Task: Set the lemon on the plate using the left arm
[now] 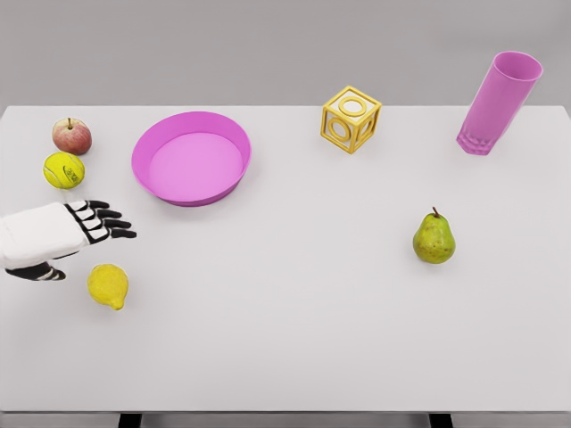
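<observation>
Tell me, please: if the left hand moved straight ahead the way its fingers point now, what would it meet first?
Probably the pear. The left hand points right, passing below the pink plate and above the lemon. The pear lies on that line, so it would likely be met first, though the hand's height is unclear.

**Left hand open, reaching in from the left**

The left arm enters at the left edge, its white forearm nearly level. The left hand (89, 223) is held flat, black fingers (114, 224) extended rightward, thumb tucked below, holding nothing.
</observation>
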Tool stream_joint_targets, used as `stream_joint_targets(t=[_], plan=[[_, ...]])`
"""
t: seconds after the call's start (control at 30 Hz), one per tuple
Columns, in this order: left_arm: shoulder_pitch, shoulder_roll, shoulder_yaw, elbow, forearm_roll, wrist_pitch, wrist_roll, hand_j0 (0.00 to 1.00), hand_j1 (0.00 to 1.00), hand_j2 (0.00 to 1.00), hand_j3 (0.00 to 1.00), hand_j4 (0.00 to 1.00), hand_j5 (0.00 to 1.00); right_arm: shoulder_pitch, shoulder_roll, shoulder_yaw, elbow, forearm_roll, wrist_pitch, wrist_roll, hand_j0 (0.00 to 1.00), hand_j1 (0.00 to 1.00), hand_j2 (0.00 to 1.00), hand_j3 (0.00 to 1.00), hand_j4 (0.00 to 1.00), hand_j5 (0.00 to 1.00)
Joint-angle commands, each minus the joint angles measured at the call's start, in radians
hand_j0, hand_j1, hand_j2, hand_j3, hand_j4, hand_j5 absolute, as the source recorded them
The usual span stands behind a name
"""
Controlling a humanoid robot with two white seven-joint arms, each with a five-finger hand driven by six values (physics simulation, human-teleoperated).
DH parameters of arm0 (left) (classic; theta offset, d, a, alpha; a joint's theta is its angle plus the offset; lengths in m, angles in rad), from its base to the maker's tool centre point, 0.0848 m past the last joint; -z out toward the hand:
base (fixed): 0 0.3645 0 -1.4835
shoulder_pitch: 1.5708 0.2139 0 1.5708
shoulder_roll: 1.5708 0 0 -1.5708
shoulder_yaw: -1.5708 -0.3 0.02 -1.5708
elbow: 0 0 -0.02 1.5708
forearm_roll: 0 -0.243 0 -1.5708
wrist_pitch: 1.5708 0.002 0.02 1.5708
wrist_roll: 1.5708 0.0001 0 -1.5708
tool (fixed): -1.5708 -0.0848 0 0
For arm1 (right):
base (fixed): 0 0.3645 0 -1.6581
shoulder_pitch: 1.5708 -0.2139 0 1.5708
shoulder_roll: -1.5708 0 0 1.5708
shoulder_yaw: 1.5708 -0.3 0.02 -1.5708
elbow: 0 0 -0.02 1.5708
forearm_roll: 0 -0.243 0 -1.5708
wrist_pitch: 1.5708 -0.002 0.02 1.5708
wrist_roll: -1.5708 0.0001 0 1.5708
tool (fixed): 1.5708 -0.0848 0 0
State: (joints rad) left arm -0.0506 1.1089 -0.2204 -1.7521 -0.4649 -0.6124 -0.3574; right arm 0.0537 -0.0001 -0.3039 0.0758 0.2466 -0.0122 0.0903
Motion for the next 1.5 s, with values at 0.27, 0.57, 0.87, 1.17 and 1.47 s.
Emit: stream_joint_targets(t=[0.27,0.57,0.87,1.17,1.47], plan=[[0.002,0.022,-0.054,0.009,0.000,0.002,-0.058,1.00,1.00,1.00,1.00,1.00,1.00,0.000,0.000,0.000,0.001,0.000,0.000,0.000,1.00,1.00,1.00,1.00,1.00,1.00],[0.015,0.019,-0.053,0.000,-0.003,0.002,-0.109,1.00,1.00,1.00,1.00,1.00,1.00,0.000,0.000,0.000,-0.001,0.000,0.000,0.000,1.00,1.00,1.00,1.00,1.00,1.00],[0.014,-0.008,-0.051,-0.006,0.000,0.002,-0.107,1.00,1.00,1.00,1.00,1.00,1.00,0.000,0.000,0.000,-0.001,0.000,0.000,0.000,1.00,1.00,1.00,1.00,1.00,1.00],[0.012,-0.035,-0.051,-0.004,-0.003,0.002,-0.107,0.91,0.91,0.91,0.91,0.91,0.91,0.000,0.000,0.000,0.001,0.000,0.000,0.000,1.00,1.00,1.00,1.00,1.00,1.00],[0.012,-0.066,-0.053,-0.004,-0.021,0.002,-0.107,0.84,0.84,0.84,0.84,0.84,0.84,0.000,0.000,0.000,0.001,0.000,0.000,0.000,1.00,1.00,1.00,1.00,1.00,1.00]])
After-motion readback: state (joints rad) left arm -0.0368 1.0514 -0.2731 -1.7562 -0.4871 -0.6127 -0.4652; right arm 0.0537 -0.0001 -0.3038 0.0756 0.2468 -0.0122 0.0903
